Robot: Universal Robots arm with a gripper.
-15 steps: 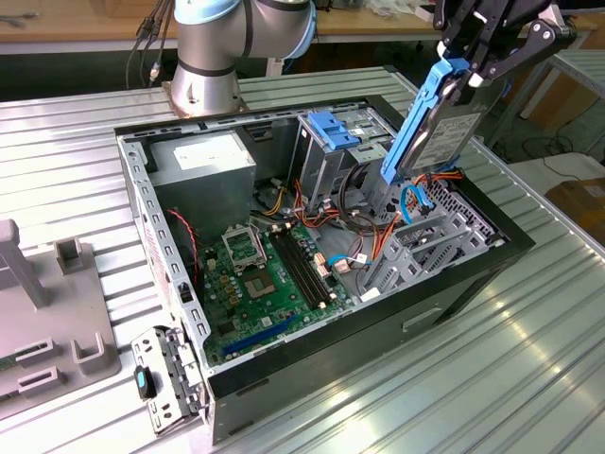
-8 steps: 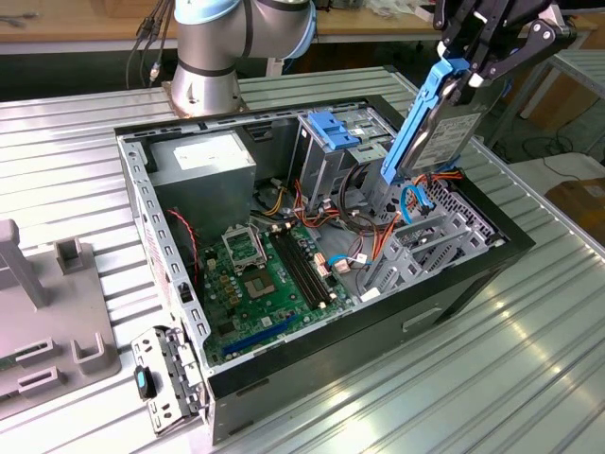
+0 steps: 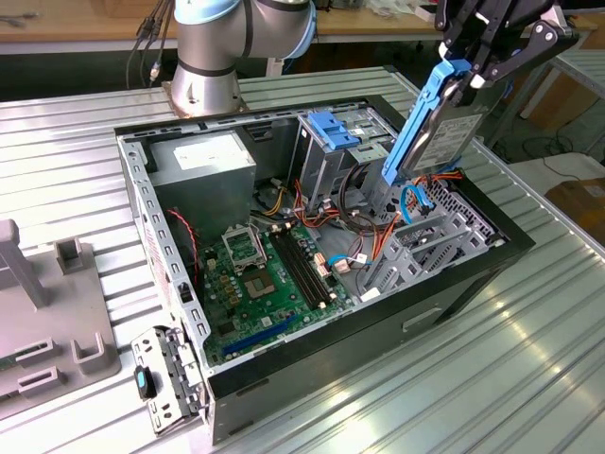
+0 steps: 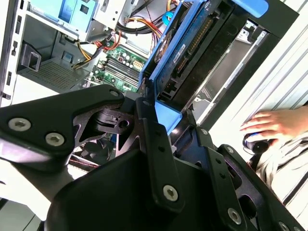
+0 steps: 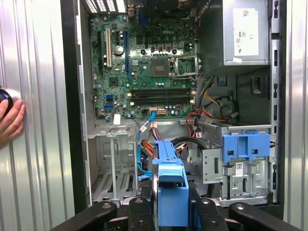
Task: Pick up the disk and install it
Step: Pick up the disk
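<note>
Jaws clamped on blue-railed upper end of disk [image 3: 430,128] | gripper [image 3: 470,78] holds it tilted above open computer case [image 3: 416,307], lower end toward grey bay [image 3: 435,236] at exterior view's right | drive cage [image 3: 331,137] with blue latch just beside | motherboard [image 3: 260,270] on case floor | person's hand [image 5: 10,120] on table [image 3: 529,378] outside case

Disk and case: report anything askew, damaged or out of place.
The disk hangs steeply tilted in the gripper, above the open case rather than seated in a bay. In the first wrist view a person's hand rests on the table beside the case. No damage or spill shows.
</note>
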